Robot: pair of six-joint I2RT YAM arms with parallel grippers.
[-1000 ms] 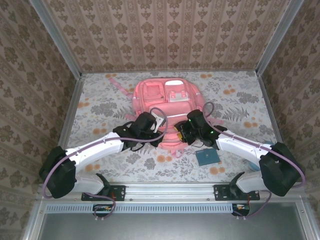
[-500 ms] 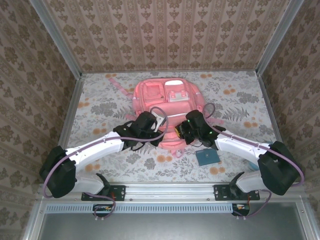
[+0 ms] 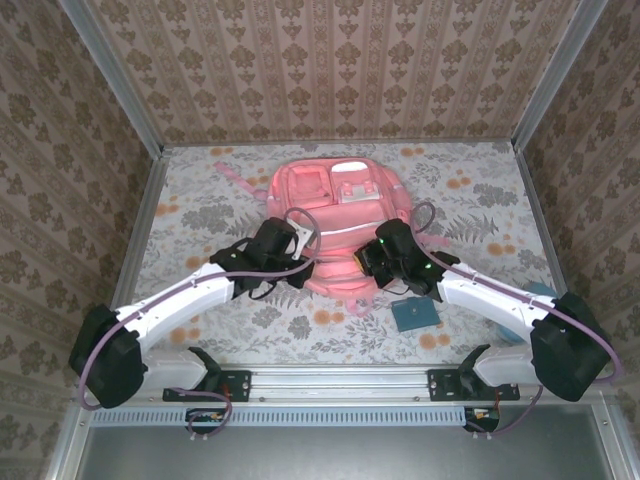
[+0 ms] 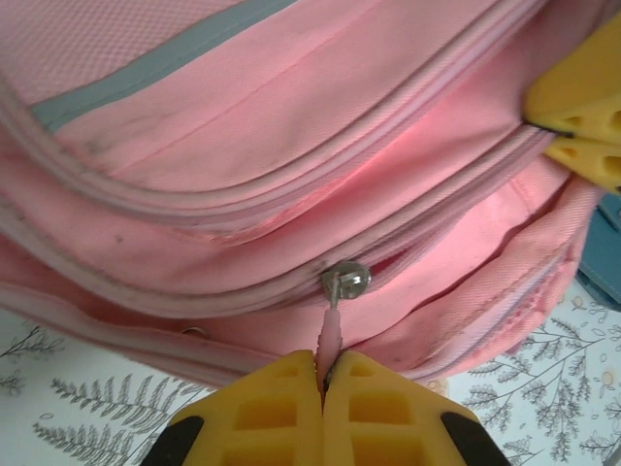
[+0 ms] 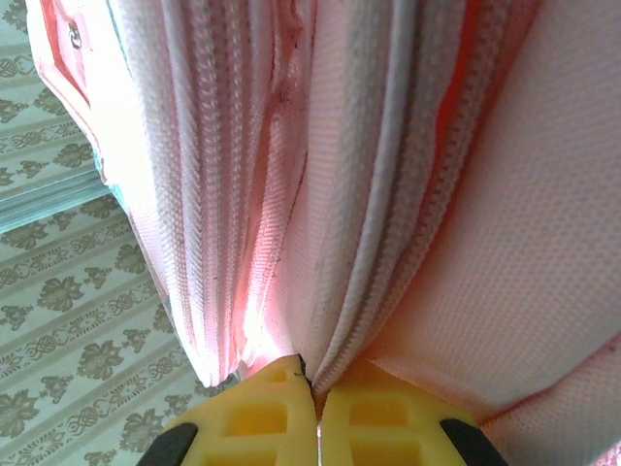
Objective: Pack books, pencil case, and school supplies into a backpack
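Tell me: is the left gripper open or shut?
Shut. The left gripper pinches the pink zipper pull of the backpack between closed yellow fingers.

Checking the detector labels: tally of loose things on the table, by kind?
Backpack: 1
Book: 1
Pale blue thing, partly hidden, kind unclear: 1
Total: 3

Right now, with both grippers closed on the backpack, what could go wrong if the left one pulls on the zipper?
1. The left gripper pinches only the end of the thin pink zipper pull; it may slip out.
2. The right gripper holds just a fold of backpack fabric beside the zipper, so the backpack could drag along instead of opening.
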